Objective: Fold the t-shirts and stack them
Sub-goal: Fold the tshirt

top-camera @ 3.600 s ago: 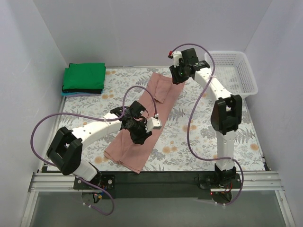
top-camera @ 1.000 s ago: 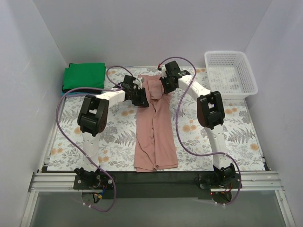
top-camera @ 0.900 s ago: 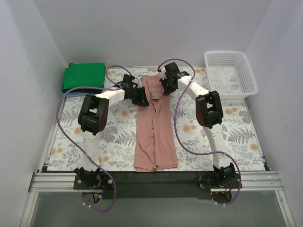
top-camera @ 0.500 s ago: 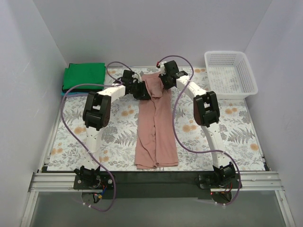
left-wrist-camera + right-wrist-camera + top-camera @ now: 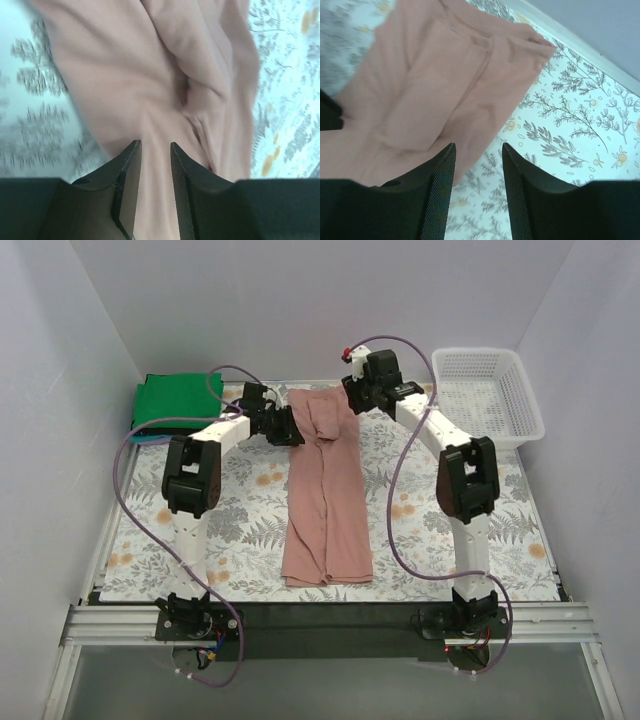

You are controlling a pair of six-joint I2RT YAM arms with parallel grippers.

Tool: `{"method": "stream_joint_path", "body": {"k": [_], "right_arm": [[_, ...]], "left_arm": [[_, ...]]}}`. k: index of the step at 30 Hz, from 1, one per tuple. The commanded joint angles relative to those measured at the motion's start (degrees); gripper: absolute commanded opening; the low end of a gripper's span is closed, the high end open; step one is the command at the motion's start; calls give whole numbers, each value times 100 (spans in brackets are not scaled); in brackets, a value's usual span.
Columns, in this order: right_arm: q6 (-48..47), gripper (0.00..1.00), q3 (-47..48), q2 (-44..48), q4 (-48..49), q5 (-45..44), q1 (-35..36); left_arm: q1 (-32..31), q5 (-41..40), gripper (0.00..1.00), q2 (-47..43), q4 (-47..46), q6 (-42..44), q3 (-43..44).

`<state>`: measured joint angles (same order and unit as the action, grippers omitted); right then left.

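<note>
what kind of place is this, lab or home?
Probably a lab test cell: plain white walls, metal rail carrying the arm bases, pink t-shirt laid on a floral table cloth.

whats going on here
Two robot arms are folding t-shirts. A pink shirt lies lengthwise down the middle of the table, folded into a long strip. Both arms reach to its far end: the right end effector is open above the far right corner, and the left end effector sits at the far left edge. A folded green shirt sits at the far left.
</note>
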<state>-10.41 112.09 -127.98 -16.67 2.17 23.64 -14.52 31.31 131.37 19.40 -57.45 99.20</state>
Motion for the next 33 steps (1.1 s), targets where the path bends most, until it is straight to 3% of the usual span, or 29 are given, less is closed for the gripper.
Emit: {"method": "stream_joint_path", "body": {"k": [1, 6, 14, 25, 33], "right_arm": [[215, 49, -477, 976, -63, 687, 9], [977, 40, -995, 898, -548, 1680, 18], [1332, 38, -1322, 416, -487, 2261, 27], [1454, 37, -312, -849, -522, 2094, -61], [1499, 39, 339, -1369, -540, 1989, -263]], "left_arm": [[11, 235, 29, -1060, 11, -73, -478], [-76, 613, 29, -1509, -471, -293, -1569], [-200, 728, 29, -1282, -674, -530, -1878], [-130, 402, 29, -288, -639, -513, -1087], [99, 349, 29, 687, -217, -337, 247]]}}
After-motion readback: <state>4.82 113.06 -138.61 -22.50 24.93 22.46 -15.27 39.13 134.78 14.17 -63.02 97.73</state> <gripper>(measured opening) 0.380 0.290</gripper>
